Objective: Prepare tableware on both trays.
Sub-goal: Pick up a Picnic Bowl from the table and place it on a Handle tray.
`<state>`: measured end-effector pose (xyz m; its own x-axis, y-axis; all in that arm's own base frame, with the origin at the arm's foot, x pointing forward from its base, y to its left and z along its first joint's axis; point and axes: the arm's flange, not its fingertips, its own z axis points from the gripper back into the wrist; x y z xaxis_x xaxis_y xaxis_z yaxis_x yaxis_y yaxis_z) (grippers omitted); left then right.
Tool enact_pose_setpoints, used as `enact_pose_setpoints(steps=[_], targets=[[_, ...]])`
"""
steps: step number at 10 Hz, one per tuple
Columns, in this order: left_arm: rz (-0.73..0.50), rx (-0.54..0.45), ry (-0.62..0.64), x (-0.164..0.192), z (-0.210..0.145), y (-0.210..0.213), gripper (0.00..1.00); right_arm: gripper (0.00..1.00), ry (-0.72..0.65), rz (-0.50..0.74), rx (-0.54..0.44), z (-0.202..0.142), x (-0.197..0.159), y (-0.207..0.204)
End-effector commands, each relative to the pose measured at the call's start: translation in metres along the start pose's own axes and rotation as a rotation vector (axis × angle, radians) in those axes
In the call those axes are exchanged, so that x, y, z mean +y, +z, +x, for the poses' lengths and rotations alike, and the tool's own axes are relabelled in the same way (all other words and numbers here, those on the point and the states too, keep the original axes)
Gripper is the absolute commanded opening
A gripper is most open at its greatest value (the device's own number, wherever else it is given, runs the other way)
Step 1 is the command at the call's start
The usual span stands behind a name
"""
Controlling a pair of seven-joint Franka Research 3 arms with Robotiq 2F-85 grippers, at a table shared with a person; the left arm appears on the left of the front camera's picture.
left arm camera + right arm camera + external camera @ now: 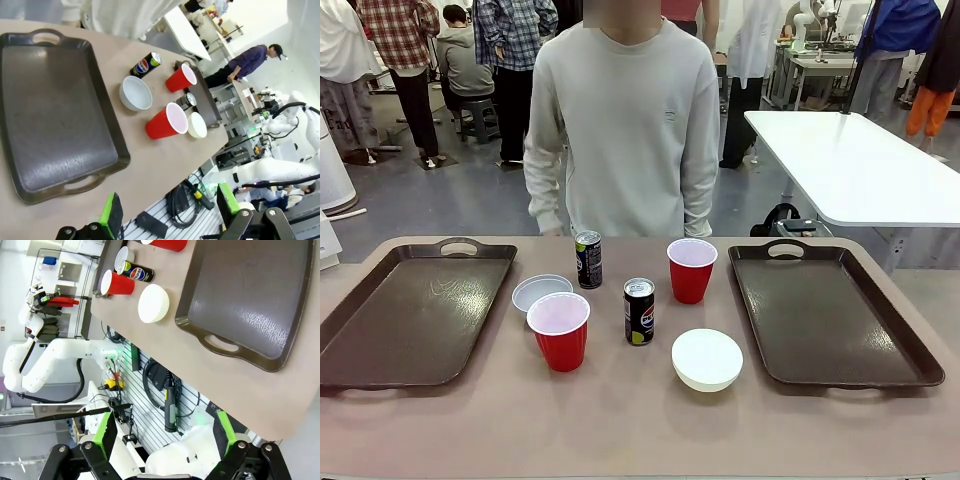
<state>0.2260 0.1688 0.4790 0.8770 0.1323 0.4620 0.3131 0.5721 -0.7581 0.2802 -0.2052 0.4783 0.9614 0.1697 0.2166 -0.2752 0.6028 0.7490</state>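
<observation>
While nothing had yet been set out, trays: left tray [415, 315] and right tray [830, 320] lay bare at either end of the table [620, 430].
Left gripper [168, 207]: jaws spread wide and holding nothing, held back off the table's near edge. The left tray lay straight ahead of its fingers, with the tableware beyond that tray's far side.
Right gripper [164, 432]: likewise wide apart and empty. The right tray lay ahead of it, the tableware past that tray's far rim.
Red cups: near cup [559, 335] and far cup [691, 270] stood mouth up between the trays, well apart from both grippers. They were probably light and thin-walled and easily crushed, so a gentle hold across the upper wall looked best.
Cans: far can [588, 259] and near can [639, 311] stood upright among the cups. They looked stiff and smooth and possibly weighty, best taken around the middle.
Bowls: left bowl [540, 292] sat beside the near cup, and right bowl [706, 358] was the piece nearest the right gripper. Both seemed rigid, slick and too wide to span, so a pinch on the rim seemed likeliest.
Person [625, 130]: stood across the table, beyond everything the grippers faced.
</observation>
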Motion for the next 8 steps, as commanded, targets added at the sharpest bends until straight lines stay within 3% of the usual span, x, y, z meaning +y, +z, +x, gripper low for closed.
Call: enact_pose_setpoints(steps=[1, 8], targets=[[-0.02, -0.015, -0.024, 0.0008, 0.0004, 0.0015, 1.0, 1.0, 0.005, 0.024, -0.014, 0.0022, 0.0009, 0.0005], [-0.02, -0.015, -0.024, 0.0008, 0.0004, 0.0015, 1.0, 1.0, 0.0, 0.0, 0.0, 0.0, 0.0001, 0.0]])
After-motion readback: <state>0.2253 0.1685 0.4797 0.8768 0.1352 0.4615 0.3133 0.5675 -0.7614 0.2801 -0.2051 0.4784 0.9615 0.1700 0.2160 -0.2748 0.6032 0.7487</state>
